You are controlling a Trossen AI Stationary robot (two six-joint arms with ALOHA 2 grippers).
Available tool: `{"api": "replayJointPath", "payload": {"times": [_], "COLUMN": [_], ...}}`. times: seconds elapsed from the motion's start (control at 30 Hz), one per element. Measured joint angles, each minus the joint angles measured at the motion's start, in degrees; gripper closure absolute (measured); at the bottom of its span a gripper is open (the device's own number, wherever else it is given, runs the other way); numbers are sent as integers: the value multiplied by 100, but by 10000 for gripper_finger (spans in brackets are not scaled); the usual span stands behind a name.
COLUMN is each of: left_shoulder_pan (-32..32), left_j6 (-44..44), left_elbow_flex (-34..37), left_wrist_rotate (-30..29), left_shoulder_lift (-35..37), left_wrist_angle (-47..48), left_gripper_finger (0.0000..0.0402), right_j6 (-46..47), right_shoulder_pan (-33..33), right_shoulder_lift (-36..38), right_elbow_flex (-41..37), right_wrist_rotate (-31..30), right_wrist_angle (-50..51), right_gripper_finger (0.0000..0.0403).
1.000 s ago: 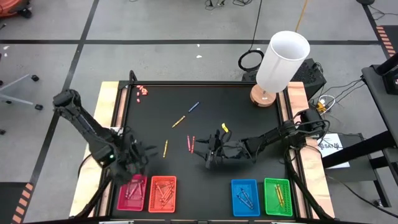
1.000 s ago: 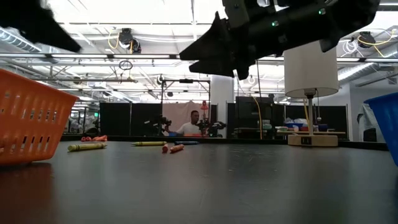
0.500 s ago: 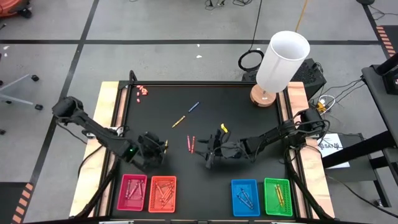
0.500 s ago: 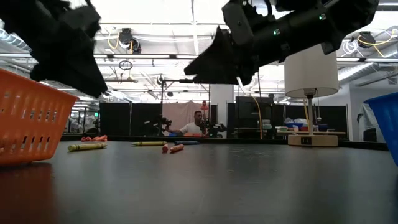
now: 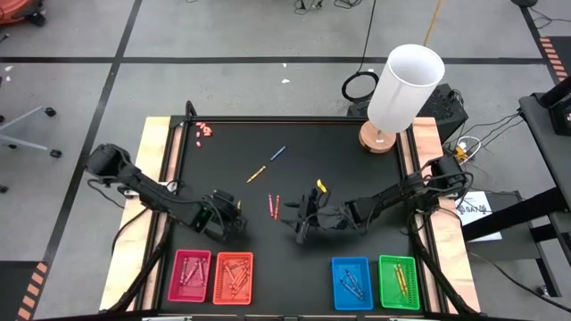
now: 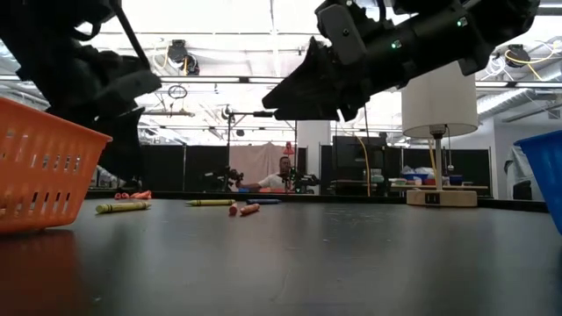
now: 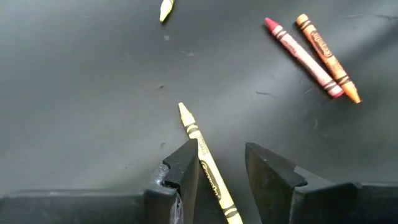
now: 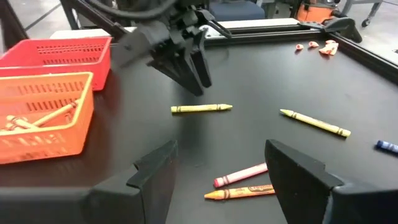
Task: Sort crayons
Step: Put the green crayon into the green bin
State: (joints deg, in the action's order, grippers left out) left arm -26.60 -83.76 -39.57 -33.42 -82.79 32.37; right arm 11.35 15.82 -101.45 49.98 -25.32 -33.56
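Note:
A yellow crayon (image 7: 206,169) lies flat on the black table, between the open fingers of my left gripper (image 7: 222,168). The fingers stand on either side of it, pointing down, and I see no touch. In the high view this gripper (image 5: 232,218) is left of centre. A red crayon (image 7: 301,57) and an orange crayon (image 7: 328,57) lie side by side to its right. My right gripper (image 5: 299,220) hovers open and empty just right of that pair (image 8: 242,175). Another yellow crayon (image 5: 258,173) and a blue one (image 5: 278,152) lie farther back.
Four trays stand along the near edge: pink (image 5: 190,276), orange (image 5: 233,278), blue (image 5: 351,283) and green (image 5: 398,282), each holding crayons. A white-shaded lamp (image 5: 406,85) stands at the far right corner. Small pink bits (image 5: 204,130) lie at the far left.
My left gripper has gone from above the pink tray toward the table's far edge and right, and down over the yellow crayon. My right gripper has kept nearly still. No crayon has moved.

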Motion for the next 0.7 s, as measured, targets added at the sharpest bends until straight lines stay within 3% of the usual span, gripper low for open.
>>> {"api": "replayJointPath", "payload": {"times": [0.7], "left_shoulder_pan": [154], "left_j6": [-99], "left_elbow_flex": [-1], "left_wrist_rotate": [317], "left_shoulder_lift": [-837], "left_wrist_angle": [-17], "left_gripper_finger": [270], "right_j6": [-7], "right_shoulder_pan": [5], "right_shoulder_lift": [0], "right_elbow_flex": [-1], "right_wrist_rotate": [-9], "right_wrist_angle": [-70], "right_gripper_finger": [177]}}
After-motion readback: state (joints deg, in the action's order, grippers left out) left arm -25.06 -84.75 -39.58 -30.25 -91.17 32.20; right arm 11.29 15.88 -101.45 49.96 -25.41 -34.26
